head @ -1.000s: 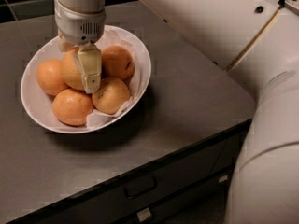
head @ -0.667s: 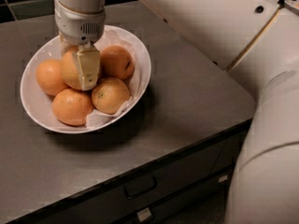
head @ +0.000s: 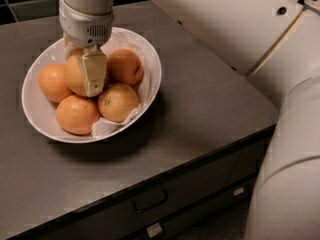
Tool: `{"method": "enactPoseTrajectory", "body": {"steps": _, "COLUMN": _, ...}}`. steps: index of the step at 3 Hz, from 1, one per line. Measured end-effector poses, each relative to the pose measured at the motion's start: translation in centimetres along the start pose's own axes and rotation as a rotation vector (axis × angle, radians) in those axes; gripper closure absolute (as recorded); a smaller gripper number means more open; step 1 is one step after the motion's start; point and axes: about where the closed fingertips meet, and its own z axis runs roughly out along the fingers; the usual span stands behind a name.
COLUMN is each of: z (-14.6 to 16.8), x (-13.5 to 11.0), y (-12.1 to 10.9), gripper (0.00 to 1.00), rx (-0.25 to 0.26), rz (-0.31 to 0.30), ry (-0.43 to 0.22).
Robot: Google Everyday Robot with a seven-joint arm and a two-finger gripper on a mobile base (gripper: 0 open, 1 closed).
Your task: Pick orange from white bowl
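Observation:
The white bowl (head: 31,115) sits on the left of a dark countertop, lined with crinkled white paper (head: 107,126). It holds several oranges. The largest, paler orange (head: 71,77) lies in the middle of the pile. My gripper (head: 82,75) reaches down into the bowl from above and straddles this orange. One cream finger (head: 93,72) lies flat against its near side; the other finger is mostly hidden behind it. The jaws look shut on the orange, which still rests among the others.
Smaller oranges lie around it: left (head: 50,82), front left (head: 76,114), front right (head: 117,102) and back right (head: 125,66). My white arm (head: 240,29) crosses the upper right and my body fills the right edge. Drawers (head: 150,201) sit below the counter's front edge.
Hardly anything has changed. The gripper and the orange between its fingers stay at the same place in the bowl, shifted at most slightly.

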Motion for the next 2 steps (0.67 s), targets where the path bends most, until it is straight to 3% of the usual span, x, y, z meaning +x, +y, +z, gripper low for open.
{"method": "enactPoseTrajectory", "body": {"steps": 1, "z": -2.4, "x": -1.5, "y": 0.5, "gripper": 1.0, "rx": 0.09, "rz": -0.046, "ry": -0.027}}
{"method": "enactPoseTrajectory", "body": {"steps": 2, "z": -6.3, "x": -3.3, "y": 1.3, "gripper": 1.0, "rx": 0.256, "rz": -0.055, "ry": -0.017}}
